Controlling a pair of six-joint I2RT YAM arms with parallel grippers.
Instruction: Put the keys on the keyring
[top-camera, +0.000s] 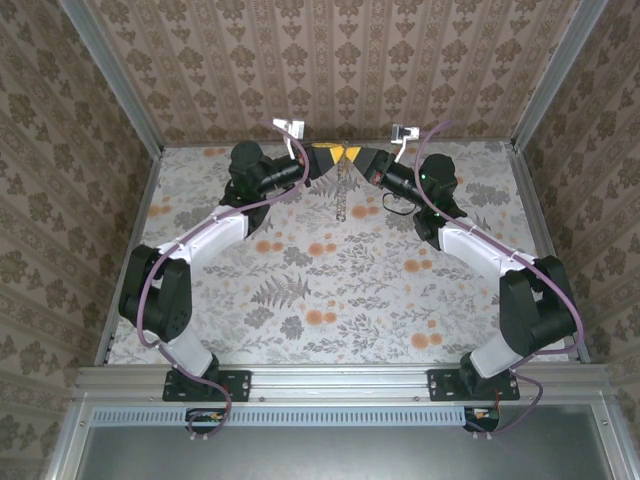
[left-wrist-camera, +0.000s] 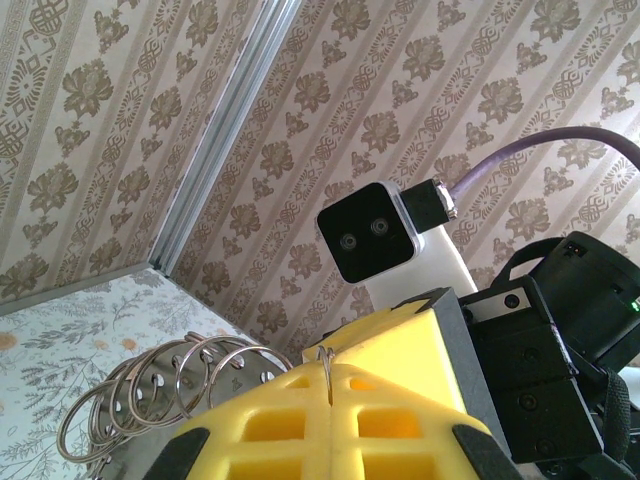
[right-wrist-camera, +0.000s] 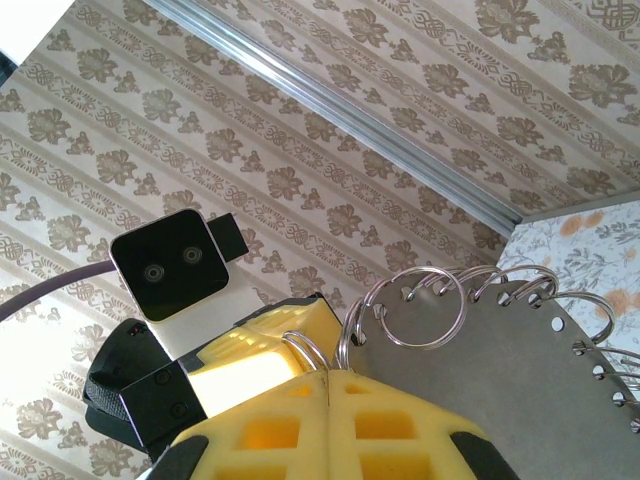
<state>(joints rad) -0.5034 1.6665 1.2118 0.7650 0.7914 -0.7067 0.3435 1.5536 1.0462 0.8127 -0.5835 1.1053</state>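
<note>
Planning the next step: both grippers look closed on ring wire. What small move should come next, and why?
Probably keep the left gripper still and open the right gripper and re-grip the ring: both sit shut, tip to tip, on the keyring, so prying its coil open may need a fresh hold.

Floral tabletop (top-camera: 330, 290), damask-papered walls (top-camera: 330, 60), aluminium corner posts (top-camera: 112, 70), near-edge mounting rail (top-camera: 340, 380)

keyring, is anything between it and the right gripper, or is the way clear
Nothing visible stands between them: the right gripper is shut on a loop of the keyring, and the left gripper pinches ring wire at its fingertips. A grey punched card hangs on the rings beside the fingers, not between.
</note>
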